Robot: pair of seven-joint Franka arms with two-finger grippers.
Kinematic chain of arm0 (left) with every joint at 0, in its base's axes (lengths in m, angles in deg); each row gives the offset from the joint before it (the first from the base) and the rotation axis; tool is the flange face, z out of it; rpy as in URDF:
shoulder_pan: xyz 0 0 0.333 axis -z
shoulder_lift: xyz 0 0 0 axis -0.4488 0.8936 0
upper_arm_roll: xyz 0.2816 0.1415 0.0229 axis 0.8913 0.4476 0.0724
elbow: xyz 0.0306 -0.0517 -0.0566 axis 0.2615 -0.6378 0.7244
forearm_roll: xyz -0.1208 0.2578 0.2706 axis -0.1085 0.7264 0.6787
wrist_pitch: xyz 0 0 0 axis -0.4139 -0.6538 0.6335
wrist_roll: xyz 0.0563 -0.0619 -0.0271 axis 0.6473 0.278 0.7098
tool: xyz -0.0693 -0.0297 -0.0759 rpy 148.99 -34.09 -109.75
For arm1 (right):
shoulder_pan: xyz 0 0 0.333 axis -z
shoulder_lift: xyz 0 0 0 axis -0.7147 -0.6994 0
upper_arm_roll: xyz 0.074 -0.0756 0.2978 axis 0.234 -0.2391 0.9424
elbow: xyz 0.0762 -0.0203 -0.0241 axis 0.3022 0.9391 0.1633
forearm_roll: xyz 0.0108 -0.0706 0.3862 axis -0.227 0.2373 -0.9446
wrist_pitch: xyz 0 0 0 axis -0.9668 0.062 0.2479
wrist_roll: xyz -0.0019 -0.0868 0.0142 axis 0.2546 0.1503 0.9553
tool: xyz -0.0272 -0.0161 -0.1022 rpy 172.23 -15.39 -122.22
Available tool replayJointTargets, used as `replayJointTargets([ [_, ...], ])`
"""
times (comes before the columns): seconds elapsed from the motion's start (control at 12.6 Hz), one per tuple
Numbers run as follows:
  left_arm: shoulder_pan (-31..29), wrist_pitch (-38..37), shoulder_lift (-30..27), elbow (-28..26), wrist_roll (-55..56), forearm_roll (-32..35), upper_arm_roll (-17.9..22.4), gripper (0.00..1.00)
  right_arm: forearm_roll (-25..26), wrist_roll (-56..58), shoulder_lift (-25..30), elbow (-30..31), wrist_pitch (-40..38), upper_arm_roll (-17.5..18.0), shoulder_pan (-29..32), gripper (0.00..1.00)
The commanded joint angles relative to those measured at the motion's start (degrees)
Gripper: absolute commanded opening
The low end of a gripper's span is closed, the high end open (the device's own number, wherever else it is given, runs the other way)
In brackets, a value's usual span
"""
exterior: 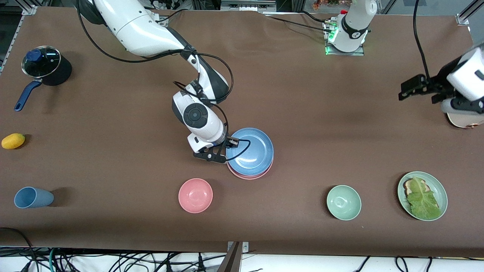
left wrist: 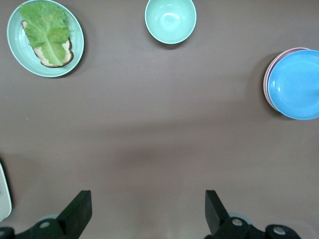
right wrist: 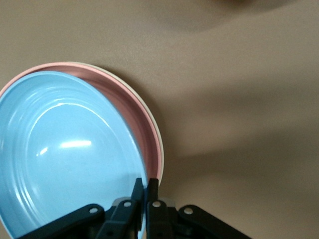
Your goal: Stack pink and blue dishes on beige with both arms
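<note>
The sky-blue plate [exterior: 251, 151] [right wrist: 65, 159] [left wrist: 296, 84] lies on top of the pink plate [exterior: 247, 176] [right wrist: 134, 114] in mid-table, shifted a little off centre. A thin cream edge of the beige plate [right wrist: 157, 132] peeks out under the pink one. My right gripper [exterior: 228, 151] [right wrist: 145, 185] is shut on the blue plate's rim, on the side toward the right arm's end. My left gripper [exterior: 406, 88] [left wrist: 148, 209] hangs open and holds nothing, above bare table at the left arm's end, well apart from the stack.
A pink bowl [exterior: 195, 195] and a blue cup [exterior: 33, 197] sit nearer the front camera. A green bowl [exterior: 343, 202] [left wrist: 170, 20] and a green plate with lettuce on toast [exterior: 422, 195] [left wrist: 45, 38] are toward the left arm's end. A lidded pot [exterior: 45, 66] and a yellow fruit [exterior: 13, 141] are at the right arm's end.
</note>
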Motion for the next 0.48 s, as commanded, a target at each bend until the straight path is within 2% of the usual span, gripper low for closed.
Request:
replayJointTargets([
  [0.0,2.09,-1.53,-1.23,-1.95,-0.06,1.74,3.35,1.00,1.08,-0.77,-1.15,-0.69,2.21,0.34,0.05,0.00],
  [0.16,4.46,-1.54,-1.41,-2.49,-1.37,1.65,8.17,1.00,1.08,-0.69,-1.06,-0.69,2.31,0.34,0.13,0.29],
  [0.24,4.73,-1.54,-1.41,-3.01,-2.77,1.48,8.81,1.00,0.99,-0.51,-1.06,-0.87,2.31,0.34,0.22,0.34],
  [0.32,4.82,-1.54,-1.41,-3.28,-4.26,1.39,8.90,1.00,0.99,-0.07,-0.80,-0.96,2.31,-0.36,0.22,0.42],
  [0.4,4.82,-1.45,-1.41,-4.15,-4.54,1.13,8.90,1.00,1.08,0.28,-0.54,-1.05,2.22,-0.72,0.31,0.56],
])
